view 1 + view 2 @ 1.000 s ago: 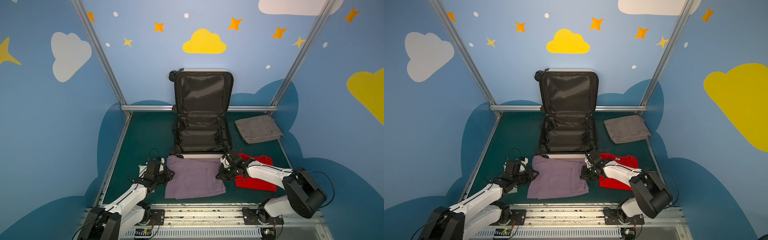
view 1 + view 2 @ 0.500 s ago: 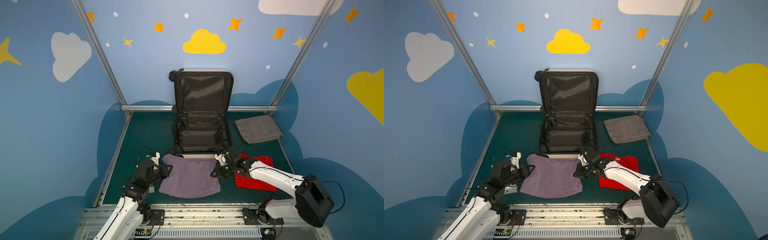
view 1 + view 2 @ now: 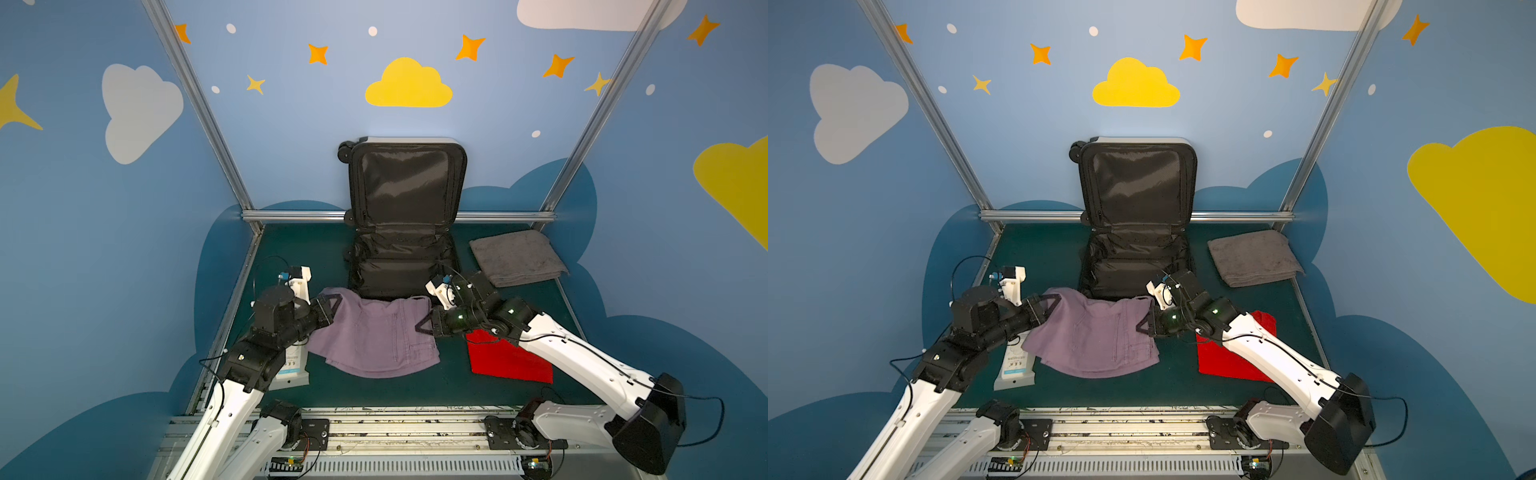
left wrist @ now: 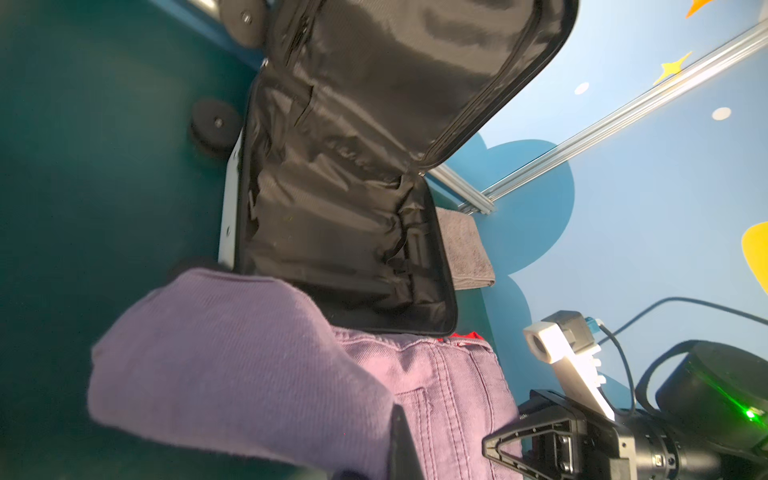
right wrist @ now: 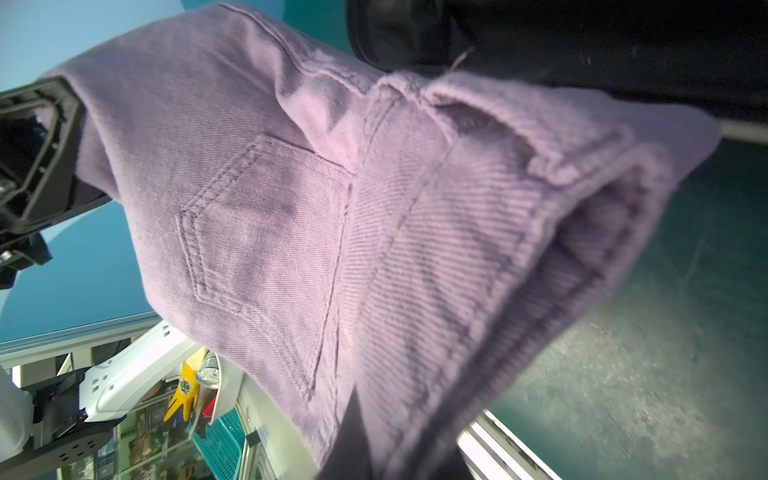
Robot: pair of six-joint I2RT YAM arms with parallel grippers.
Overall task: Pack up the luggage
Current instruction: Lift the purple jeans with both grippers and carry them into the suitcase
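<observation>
Both arms have drawn in and lifted the purple garment [image 3: 374,332] since a second ago, when it lay flat on the green mat [image 3: 299,249]. That move has also uncovered a white packet [image 3: 293,370], which lies flat at the far left, partly under the left forearm.

Next along, the left gripper [image 3: 332,303] is clenched on the garment's left corner, its black fingers buried in the cloth. The garment is denim with a stitched pocket [image 5: 266,232], and it is stretched between the two grippers. Its far edge is held up, and its near hem sags low; whether that hem touches the mat I cannot tell from above.

Behind it, at the middle back of the mat, sits the luggage [image 3: 399,266]. It is open, with the lower half flat and showing black lining. The lid [image 3: 405,183] stands upright against the back wall, with the wheels on its left side. The garment's raised edge hangs just in front of the luggage's near rim.

The right gripper [image 3: 420,327] is clamped on the garment's right corner. Under that arm a red cloth [image 3: 511,361] lies flat on the mat. A folded grey towel [image 3: 515,257] rests at the back right, near the luggage but apart from it.
</observation>
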